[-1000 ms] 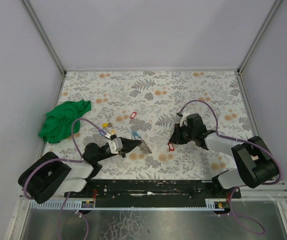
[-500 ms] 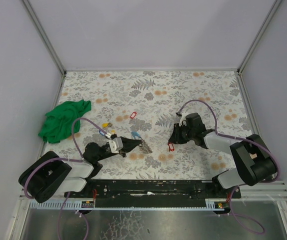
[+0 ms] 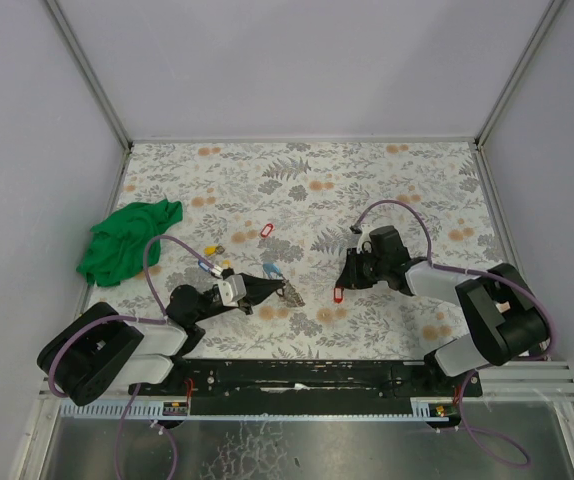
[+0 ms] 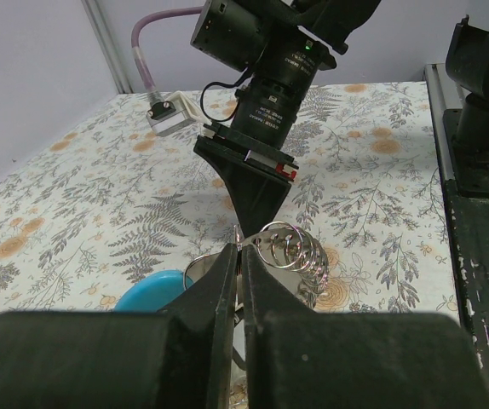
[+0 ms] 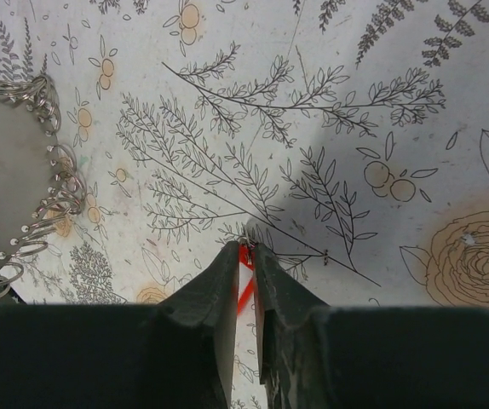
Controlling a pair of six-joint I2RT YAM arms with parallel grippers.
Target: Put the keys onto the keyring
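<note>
The left gripper (image 4: 238, 256) is shut on the keyring (image 4: 291, 251), which sticks out past its fingers. The right gripper (image 5: 246, 249) pinches a red key (image 5: 245, 292) tag. The lens (image 4: 270, 98) print is unreadable.

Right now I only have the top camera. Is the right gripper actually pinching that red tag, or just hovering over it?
Observer: Pinching. The right wrist view shows the red tag caught between the right gripper's closed fingers.
Operator: And what is the left one holding?
Observer: In the left wrist view the left gripper is shut on a cluster of small silver rings, which stick out past its tips.
</note>
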